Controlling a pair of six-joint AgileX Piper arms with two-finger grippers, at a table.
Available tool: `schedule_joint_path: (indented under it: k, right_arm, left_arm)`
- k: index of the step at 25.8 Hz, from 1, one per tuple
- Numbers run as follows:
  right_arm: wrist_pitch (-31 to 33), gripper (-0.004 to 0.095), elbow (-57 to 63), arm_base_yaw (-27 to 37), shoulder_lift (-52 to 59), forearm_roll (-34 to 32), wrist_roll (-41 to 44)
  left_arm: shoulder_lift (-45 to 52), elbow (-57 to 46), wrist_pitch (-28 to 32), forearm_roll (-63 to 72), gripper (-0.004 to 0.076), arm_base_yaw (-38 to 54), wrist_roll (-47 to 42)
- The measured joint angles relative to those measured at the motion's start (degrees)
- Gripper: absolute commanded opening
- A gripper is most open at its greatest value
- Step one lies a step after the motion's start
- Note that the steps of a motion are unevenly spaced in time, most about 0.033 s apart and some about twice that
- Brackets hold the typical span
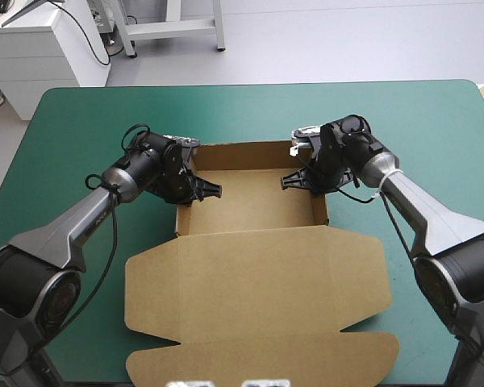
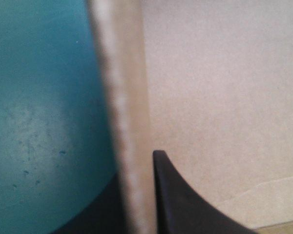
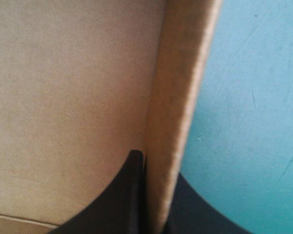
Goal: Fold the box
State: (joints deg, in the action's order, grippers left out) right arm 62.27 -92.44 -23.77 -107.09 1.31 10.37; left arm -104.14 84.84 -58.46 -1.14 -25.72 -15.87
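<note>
Squarely in the middle of the tabletop lies the box, a cut sheet of brown board worked into a shallow open tray. Its far wall and two side walls stand upright, while the lid lies flat on the near side, its rounded flaps spread toward the robot. The left end effector pinches the left wall, one finger inside the tray and the other outside it, all but closed with only the board's thickness between them. The right end effector grips the right wall in the same way. Holding both sides at once probably serves to press the folded walls tight and stop them springing apart, since creased board tends to relax. The board looks matte and fibrous, stiff across its panels, with a paler, rougher edge along each wall's top, and the tray floor is plain and even. The teal-green cover is a smooth, faintly scuffed sheet, and the black fingers are ribbed, tapering to blunt tips.
</note>
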Motion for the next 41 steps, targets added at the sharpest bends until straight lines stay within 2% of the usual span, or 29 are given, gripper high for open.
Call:
schedule_joint_path:
  k: [4,6,7,9,12,15,18,22,27,33,35,37,39,41]
  right_arm:
    - [-0.1,0.0002,0.0,0.0,-0.6,-0.5,0.1]
    - [0.1,0.0092,0.0,0.0,-0.6,-0.7,0.2]
    - [0.4,0.0201,0.0,0.0,-0.6,-1.3,0.6]
    - [1.4,0.0339,0.0,-0.1,-0.6,-1.9,2.0]
    - [2.3,0.0496,-0.2,-0.6,-0.6,-2.0,2.5]
    - [3.8,0.0538,-1.2,-1.0,-0.6,-3.1,2.7]
    - [6.1,0.0538,-2.9,-1.0,-0.6,-5.8,3.3]
    - [7.7,0.0538,-5.0,-1.0,-0.6,-8.5,3.9]
    - [8.3,0.0538,-6.4,-1.0,0.4,-8.1,3.9]
    - [8.4,0.0538,-8.2,-1.0,3.8,-6.9,2.9]
    - [8.6,0.0534,-8.2,-1.0,5.1,-6.9,2.9]
    - [8.7,0.0534,-8.3,-1.0,6.6,-6.6,2.9]
    - [8.9,0.0534,-8.5,-1.0,7.4,-6.4,2.9]
    - [8.9,0.0534,-8.5,-1.0,7.4,-5.4,2.9]
  left_arm:
    - [-1.2,0.7,-0.2,-0.7,-0.0003,-0.1,-0.2]
    - [-1.4,0.9,-0.3,-0.7,0.0028,-0.1,-0.2]
    - [-1.5,1.0,-0.5,-0.7,0.0076,-0.1,-0.2]
    - [-1.7,1.1,-0.5,-0.9,0.0152,-0.2,0.4]
    - [-1.8,1.1,-0.2,-1.2,0.0304,-0.4,1.6]
    - [-1.8,1.1,-0.5,-1.2,0.0457,-0.7,2.2]
    - [-1.8,1.3,-2.0,-1.1,0.0515,-0.9,2.5]
    - [-1.8,3.7,-5.1,-0.8,0.0512,-0.9,2.5]
    - [-1.8,9.5,-10.5,-0.9,0.0512,-0.9,2.5]
    - [0.3,16.2,-11.9,-0.7,0.0491,-1.0,2.9]
    - [2.3,16.3,-12.1,-1.2,0.0437,-1.0,3.3]
    - [5.8,16.4,-12.5,-2.2,0.0195,-1.0,4.3]
    - [10.7,15.3,-12.6,-1.1,-0.0003,-1.0,8.4]
    - [17.0,12.2,-12.9,-0.9,-0.0008,-1.1,11.4]
